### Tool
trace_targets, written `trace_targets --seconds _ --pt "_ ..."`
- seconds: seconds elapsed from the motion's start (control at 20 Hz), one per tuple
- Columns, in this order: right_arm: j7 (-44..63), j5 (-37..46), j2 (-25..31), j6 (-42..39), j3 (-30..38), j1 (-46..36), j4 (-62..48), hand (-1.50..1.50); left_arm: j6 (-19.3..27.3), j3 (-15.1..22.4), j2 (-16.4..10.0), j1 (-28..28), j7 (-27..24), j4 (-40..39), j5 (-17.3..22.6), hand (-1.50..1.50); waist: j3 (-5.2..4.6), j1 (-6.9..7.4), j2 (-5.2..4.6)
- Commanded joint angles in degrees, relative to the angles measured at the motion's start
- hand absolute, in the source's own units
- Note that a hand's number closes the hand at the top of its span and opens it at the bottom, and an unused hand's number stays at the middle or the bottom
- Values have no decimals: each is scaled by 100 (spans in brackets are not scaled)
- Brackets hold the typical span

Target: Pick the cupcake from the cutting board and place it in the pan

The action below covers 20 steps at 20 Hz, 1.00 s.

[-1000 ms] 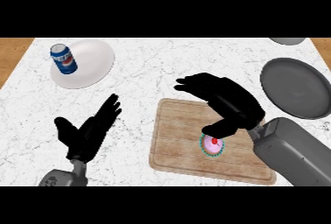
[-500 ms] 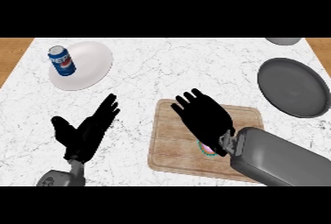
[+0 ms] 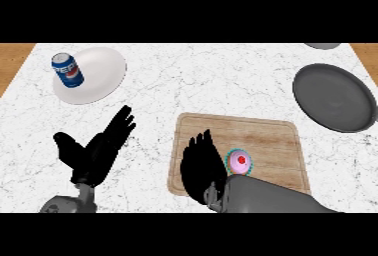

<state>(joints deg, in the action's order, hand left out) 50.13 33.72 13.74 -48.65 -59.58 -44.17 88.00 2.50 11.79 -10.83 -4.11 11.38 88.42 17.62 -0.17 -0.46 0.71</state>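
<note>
A cupcake [image 3: 240,161] with pink frosting and a teal wrapper sits on the wooden cutting board [image 3: 258,135], near its front edge. My right hand [image 3: 199,167] stands edge-on just left of the cupcake, fingers straight and pointing away from me, close to the wrapper. The dark grey pan [image 3: 336,97] lies at the right side of the counter, apart from the board. My left hand [image 3: 96,150] rests open at the lower left, fingers up.
A white plate [image 3: 100,77] at the back left carries a blue soda can [image 3: 66,70]. Part of a grey dish [image 3: 322,45] shows at the top right edge. Wooden counter edges flank the white marble top.
My right hand has drawn back toward me and to the left, from over the board's middle to beside the cupcake, which now shows fully. The left hand has stayed still.
</note>
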Motion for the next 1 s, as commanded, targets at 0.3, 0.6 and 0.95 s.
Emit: trace_targets --seconds 0.3,0.6,0.95 --pt "1465 588 -566 -867 2 736 227 -150 -139 -50 -15 81 86 82 25 0 13 -17 -29" --pt "1012 1453 -75 -676 -230 744 188 -150 -208 -167 -121 109 267 321 115 0 18 33 -43" --pt "588 1739 -5 -1434 528 843 549 -150 -145 -12 157 197 -46 213 -207 0 16 38 -57"
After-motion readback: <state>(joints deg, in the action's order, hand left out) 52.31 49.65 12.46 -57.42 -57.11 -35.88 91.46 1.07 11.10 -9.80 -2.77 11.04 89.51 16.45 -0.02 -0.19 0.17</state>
